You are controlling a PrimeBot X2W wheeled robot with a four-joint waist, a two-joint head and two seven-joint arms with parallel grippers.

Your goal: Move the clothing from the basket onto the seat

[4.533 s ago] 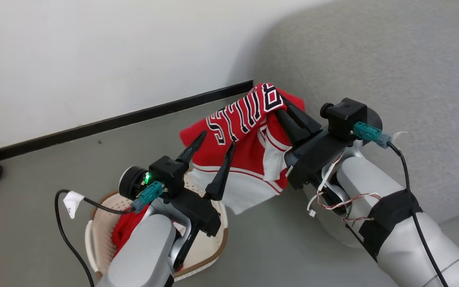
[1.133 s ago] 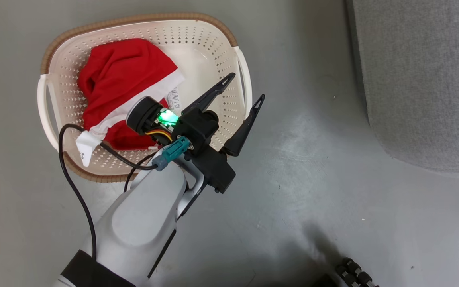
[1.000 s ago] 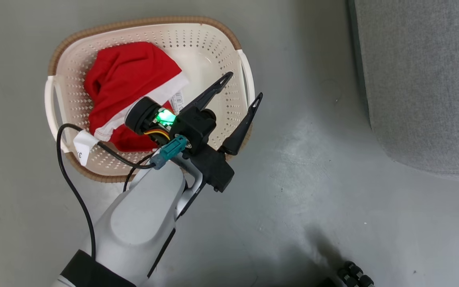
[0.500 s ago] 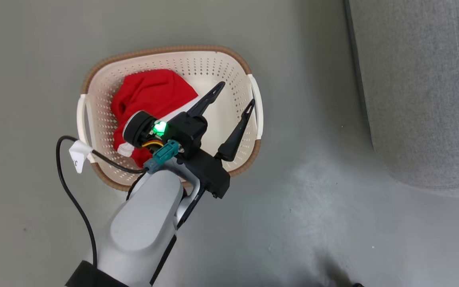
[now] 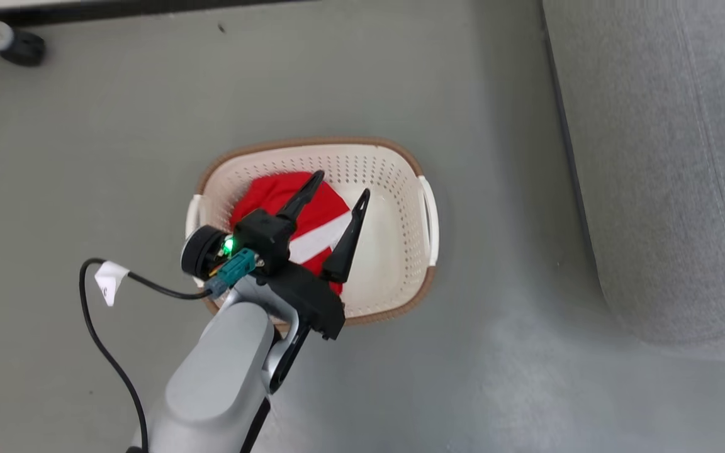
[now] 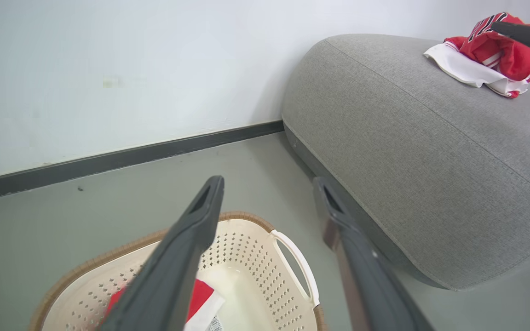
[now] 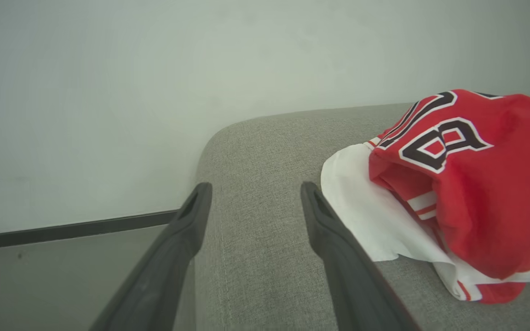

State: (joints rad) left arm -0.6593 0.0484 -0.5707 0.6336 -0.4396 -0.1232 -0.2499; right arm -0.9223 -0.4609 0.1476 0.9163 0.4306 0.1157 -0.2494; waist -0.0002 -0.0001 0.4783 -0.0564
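The cream basket (image 5: pixel 414 165) stands on the floor with red shorts (image 5: pixel 274 195) bearing a white band inside it. My left gripper (image 5: pixel 342 184) hangs open above the shorts, nothing between its fingers. In the left wrist view that gripper (image 6: pixel 267 181) points over the basket (image 6: pixel 246 216) and the shorts (image 6: pixel 198 292) toward the grey seat (image 6: pixel 407 151), where the red jersey (image 6: pixel 499 50) lies. My right gripper (image 7: pixel 256 186) is open over the seat (image 7: pixel 269 239), just left of the jersey (image 7: pixel 476 184) and apart from it.
The seat (image 5: pixel 664 157) fills the right side of the head view, close to the basket. A white wall with a dark baseboard (image 6: pixel 131 156) runs behind. A caster wheel (image 5: pixel 19 47) sits far left. My left arm's cable with a white tag (image 5: pixel 107 280) hangs beside the basket.
The right gripper has let go of the jersey, which now lies on the seat. The head camera has shifted. The left gripper moved from the basket's right rim to over the shorts.
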